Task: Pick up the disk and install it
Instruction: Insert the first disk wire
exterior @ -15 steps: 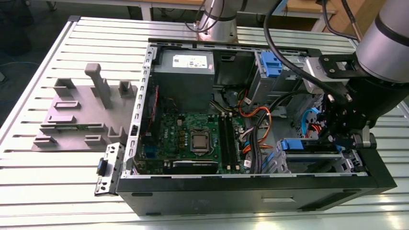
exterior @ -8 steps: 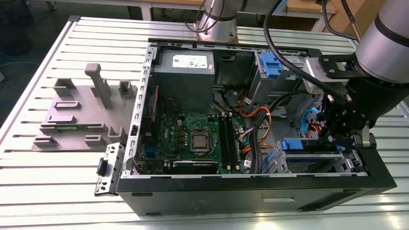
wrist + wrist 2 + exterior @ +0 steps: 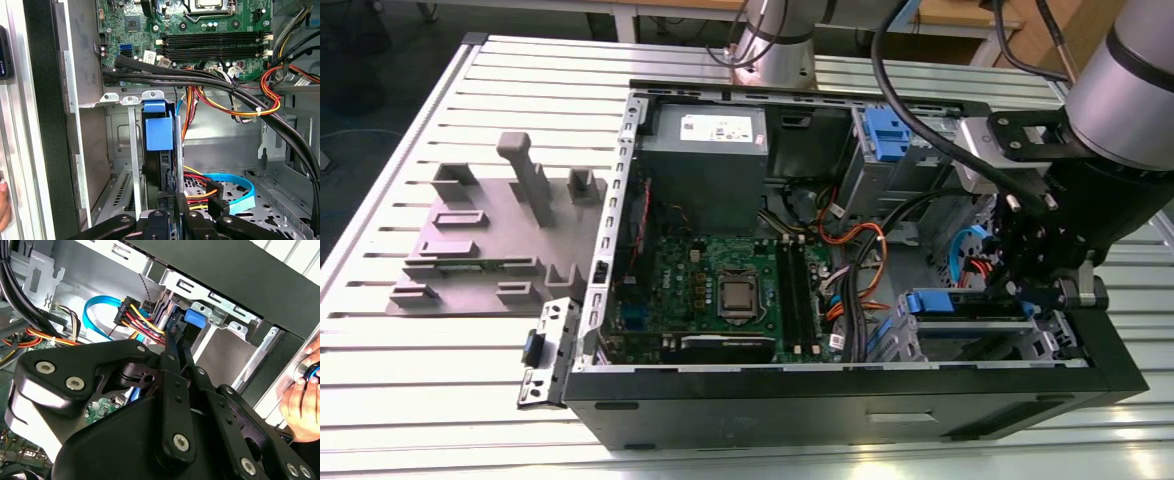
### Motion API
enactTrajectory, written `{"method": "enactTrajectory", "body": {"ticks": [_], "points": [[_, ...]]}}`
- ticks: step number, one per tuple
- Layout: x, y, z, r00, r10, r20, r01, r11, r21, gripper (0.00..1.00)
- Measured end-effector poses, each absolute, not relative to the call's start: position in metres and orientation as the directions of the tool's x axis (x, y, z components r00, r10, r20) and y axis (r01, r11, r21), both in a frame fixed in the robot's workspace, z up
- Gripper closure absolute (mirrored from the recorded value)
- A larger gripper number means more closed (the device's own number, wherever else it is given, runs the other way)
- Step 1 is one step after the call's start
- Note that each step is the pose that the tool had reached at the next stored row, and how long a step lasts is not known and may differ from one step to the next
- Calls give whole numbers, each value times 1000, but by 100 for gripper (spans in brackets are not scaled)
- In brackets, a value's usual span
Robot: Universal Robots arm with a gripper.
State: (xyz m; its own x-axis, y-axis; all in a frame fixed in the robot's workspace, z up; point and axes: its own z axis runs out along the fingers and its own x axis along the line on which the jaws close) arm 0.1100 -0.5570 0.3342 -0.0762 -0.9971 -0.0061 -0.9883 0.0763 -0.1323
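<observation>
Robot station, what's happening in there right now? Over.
Gripper shut on the disk, inside the computer case. Disk edge-on in the drive bay. Cables close beside; a person's hand at the case edge.

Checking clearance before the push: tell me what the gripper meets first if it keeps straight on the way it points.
Probably the drive bay. The gripper points into that metal cage, along the disk with its blue carrier already standing between the bay's rails. Depth is unclear, so how far is left cannot be told.
</observation>
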Motion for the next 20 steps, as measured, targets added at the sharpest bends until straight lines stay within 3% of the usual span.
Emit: {"method": "enactTrajectory", "body": {"ticks": [20], "points": [[110,-557,332,-82,-997,-17,-988,83,-131,83]]}}
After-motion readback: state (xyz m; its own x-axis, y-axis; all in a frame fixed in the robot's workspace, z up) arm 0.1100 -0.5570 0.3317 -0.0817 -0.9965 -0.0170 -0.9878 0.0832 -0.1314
